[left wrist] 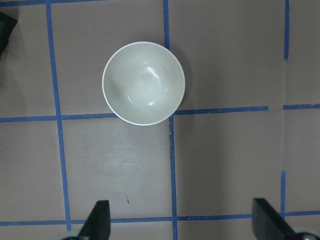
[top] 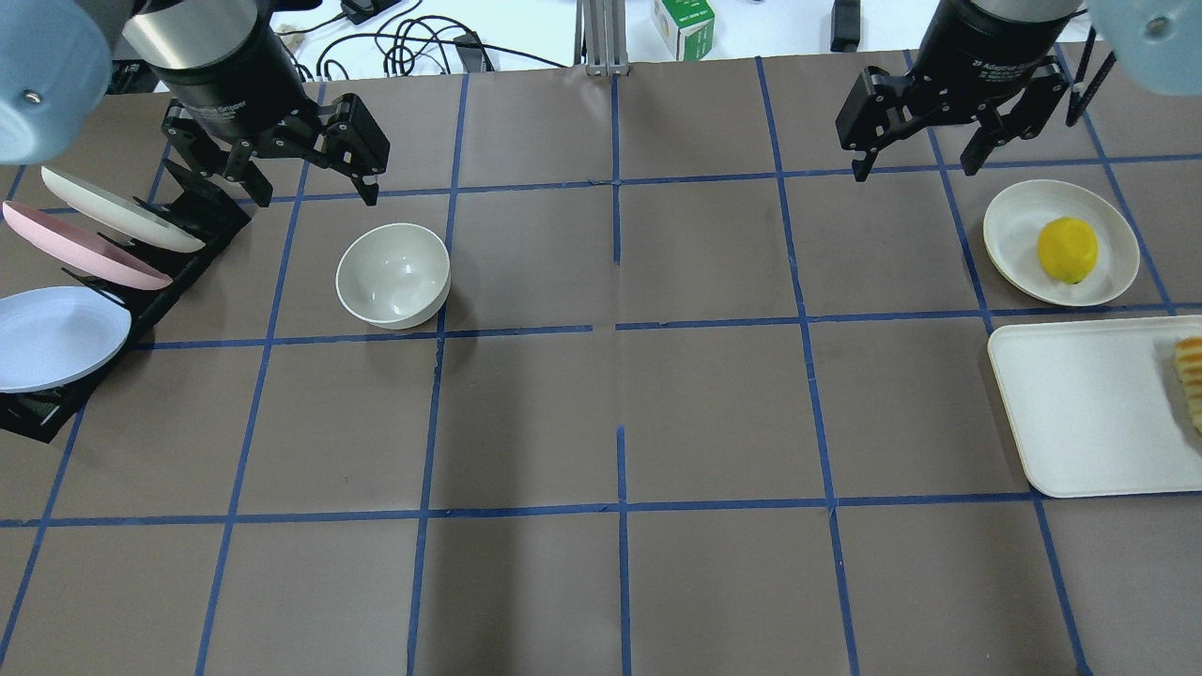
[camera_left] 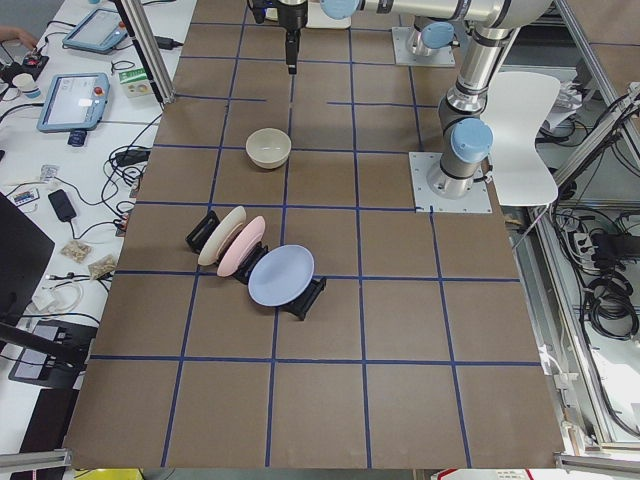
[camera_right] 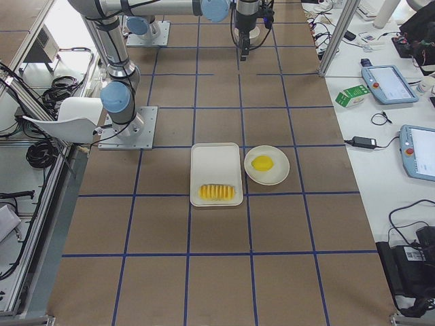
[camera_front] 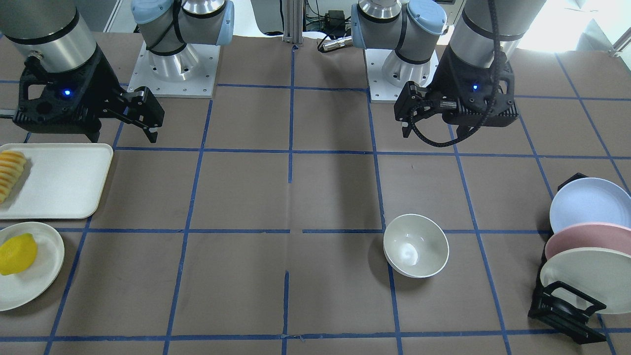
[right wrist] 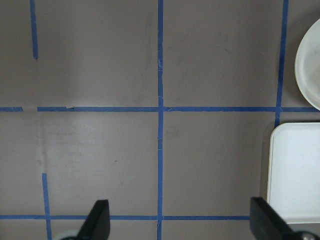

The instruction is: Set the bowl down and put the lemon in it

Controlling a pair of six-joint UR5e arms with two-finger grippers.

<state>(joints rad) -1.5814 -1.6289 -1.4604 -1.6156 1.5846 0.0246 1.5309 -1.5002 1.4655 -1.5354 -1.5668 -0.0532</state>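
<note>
Bowl (top: 392,275) sits upright and empty on the table on your left-arm side, just off a tape crossing. Lemon (top: 1067,250) lies on the small white plate (top: 1019,211) far over on the right-arm side, beside the tray (top: 1080,413). The two are well apart.

Left gripper (top: 316,188) hangs above the table just behind the bowl, fingers spread wide, nothing in them. Right gripper (top: 912,169) is the same: wide open, empty, a bit inboard of the plate.

Risks as I read them:
- Bowl wall is smooth and glossy. A rim pinch that's shallow or off-centre could let it slip or tip on the lift.
- The plate rack (top: 192,221) is close to the left gripper. A wide swing could clip the racked plates.
- Lemon is oval and free to roll. If the fingers close off-axis, it may squirt out or drag the plate along.
- The sliced food (top: 1191,376) on the tray is also yellow. Don't target it.
- If you release the lemon from too high, it could bounce out or knock the bowl over.
- If both arms head for the middle together, watch clearance.
</note>
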